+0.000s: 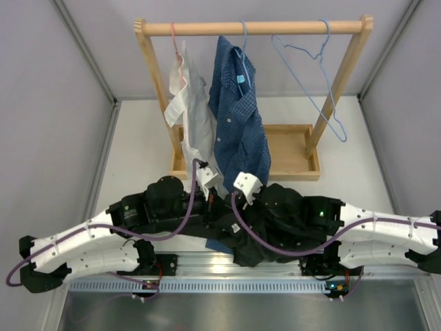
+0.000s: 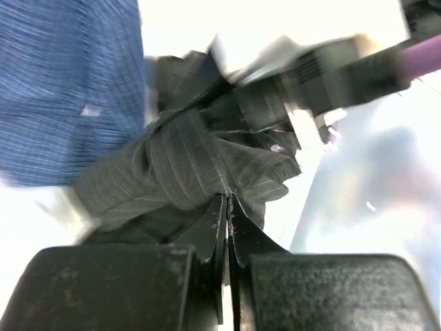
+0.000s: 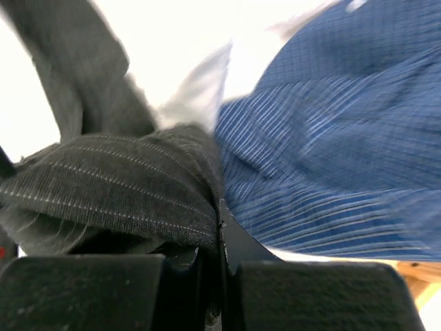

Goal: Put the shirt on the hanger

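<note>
Top view: the shirt (image 1: 270,234) hangs in a dark bunch at 6 o'clock above the white surface (image 1: 145,158), between the two wrists and just short of the rack base (image 1: 293,157); one fold hangs over the near edge.

Left hand (image 2: 227,201): fingers pressed together, a pinch of striped black cloth caught at the tips; the shirt (image 2: 186,165) rises from them in folds.

Right hand (image 3: 220,207): fingers likewise closed tight, a fold of the shirt (image 3: 117,186) gripped at the seam between them; the two hands sit close together at the shirt's 10 o'clock side.

The hanger (image 1: 320,76) hangs bare from the wooden rail (image 1: 255,28) at 1 o'clock, well apart from the shirt.

Blue checked shirt (image 1: 238,117) at 12 o'clock on the rail; white shirt (image 1: 193,117) just beside it at 11 o'clock, on a pink hanger (image 1: 176,43); both hems reach down near the hands.
</note>
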`<action>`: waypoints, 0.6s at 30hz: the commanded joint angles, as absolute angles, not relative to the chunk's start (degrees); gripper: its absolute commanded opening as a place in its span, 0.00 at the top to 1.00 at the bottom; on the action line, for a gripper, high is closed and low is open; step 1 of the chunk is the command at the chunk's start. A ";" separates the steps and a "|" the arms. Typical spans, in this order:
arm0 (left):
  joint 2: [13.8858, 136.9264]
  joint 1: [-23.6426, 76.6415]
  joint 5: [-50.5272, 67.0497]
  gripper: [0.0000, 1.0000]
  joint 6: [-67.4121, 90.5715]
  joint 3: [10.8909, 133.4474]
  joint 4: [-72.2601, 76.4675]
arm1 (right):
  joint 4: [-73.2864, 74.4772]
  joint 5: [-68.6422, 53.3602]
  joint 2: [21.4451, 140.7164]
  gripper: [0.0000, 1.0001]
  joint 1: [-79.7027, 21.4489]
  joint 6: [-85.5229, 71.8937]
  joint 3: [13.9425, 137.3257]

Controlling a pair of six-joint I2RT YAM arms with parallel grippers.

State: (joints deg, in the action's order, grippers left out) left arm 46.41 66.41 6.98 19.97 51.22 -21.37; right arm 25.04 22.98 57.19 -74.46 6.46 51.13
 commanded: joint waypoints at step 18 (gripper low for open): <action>63.13 66.71 -0.27 1.00 1.91 89.51 -32.54 | 49.56 62.14 53.46 1.00 -84.82 -22.89 82.68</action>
State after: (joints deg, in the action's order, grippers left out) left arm 62.57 66.72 -5.10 1.52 100.68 -32.99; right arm 39.16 56.18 56.73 -83.96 -9.93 91.59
